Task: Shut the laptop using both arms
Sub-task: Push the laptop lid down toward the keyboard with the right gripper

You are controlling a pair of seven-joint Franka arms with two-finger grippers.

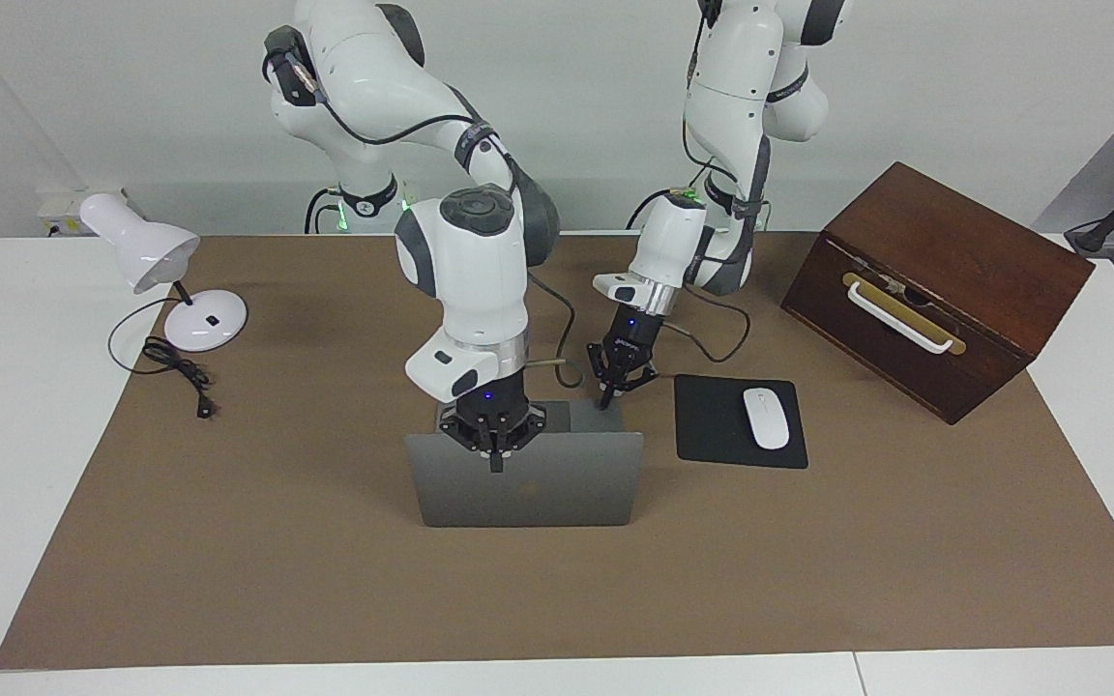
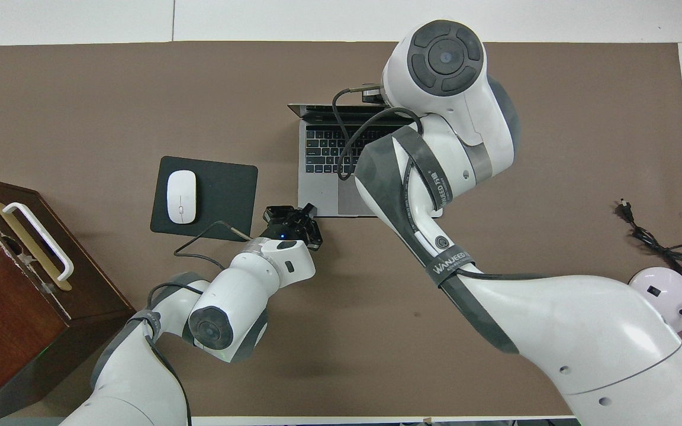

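The silver-grey laptop stands open in the middle of the brown mat, its lid upright with the back turned away from the robots. Its keyboard shows in the overhead view. My right gripper points down at the middle of the lid's top edge, fingers shut together and just behind it. In the overhead view the arm's wrist hides it. My left gripper is low at the corner of the laptop's base nearest the robots, toward the left arm's end. It also shows in the overhead view.
A black mouse pad with a white mouse lies beside the laptop toward the left arm's end. A brown wooden box stands past it. A white desk lamp and its cord are at the right arm's end.
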